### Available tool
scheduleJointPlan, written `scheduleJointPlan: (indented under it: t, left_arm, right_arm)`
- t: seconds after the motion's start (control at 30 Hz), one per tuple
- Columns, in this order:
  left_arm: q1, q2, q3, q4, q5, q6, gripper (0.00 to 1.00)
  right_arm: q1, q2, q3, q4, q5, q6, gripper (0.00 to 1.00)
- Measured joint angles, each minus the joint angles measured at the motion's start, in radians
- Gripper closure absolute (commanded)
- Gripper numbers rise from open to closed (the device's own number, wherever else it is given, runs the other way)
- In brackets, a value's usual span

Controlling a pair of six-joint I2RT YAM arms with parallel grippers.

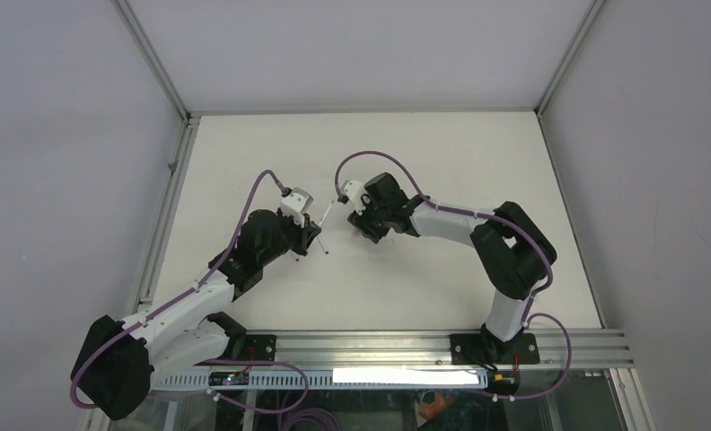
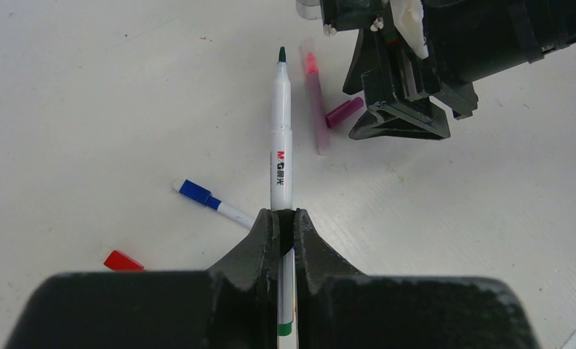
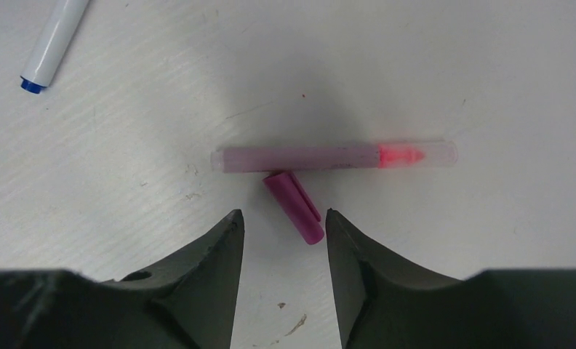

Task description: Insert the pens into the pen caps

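We saw the left hand (image 2: 286, 218) closed tightly on a thin white pen (image 2: 281, 145) of plastic, with a dark green tip and red and black print on its barrel. The two dark fingers pressed the barrel near its back end, and the uncapped tip pointed forward, away from the hand and toward the other arm. The right hand (image 3: 284, 215) stood low over the white table (image 1: 424, 278) with its fingers partly apart, and it held nothing. A short magenta cap (image 3: 294, 207), a small plastic tube, lay on the table in front of the gap between these fingers, turned a little to one side, and we could not see any finger touching it. Just beyond it lay a translucent pink pen (image 3: 329, 157) with a bright pink tip, flat on the table, and one end of the cap touched or almost touched its barrel. In the left wrist view, a white blue-ended pen (image 2: 205, 198) lay on the table to the left of the held pen, partly hidden behind the fingers. A small red cap (image 2: 123, 260) lay near it, closer to the camera and apart from it.
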Motion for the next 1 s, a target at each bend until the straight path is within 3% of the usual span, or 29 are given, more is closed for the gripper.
scheduleJointPlan:
  t: [0.47,0.73,1.0]
  left_arm:
    - [0.000,-0.013,0.000,-0.010,-0.010,0.000,1.00]
    - [0.000,-0.013,0.000,-0.010,-0.010,0.000,1.00]
    - [0.000,-0.013,0.000,-0.010,-0.009,0.000,1.00]
  right_arm:
    - [0.006,0.068,0.048,-0.003,-0.003,-0.013,0.72]
    - [0.006,0.095,0.094,-0.036,-0.022,0.004,1.00]
    - [-0.003,0.067,0.079,-0.056,-0.042,0.074,1.00]
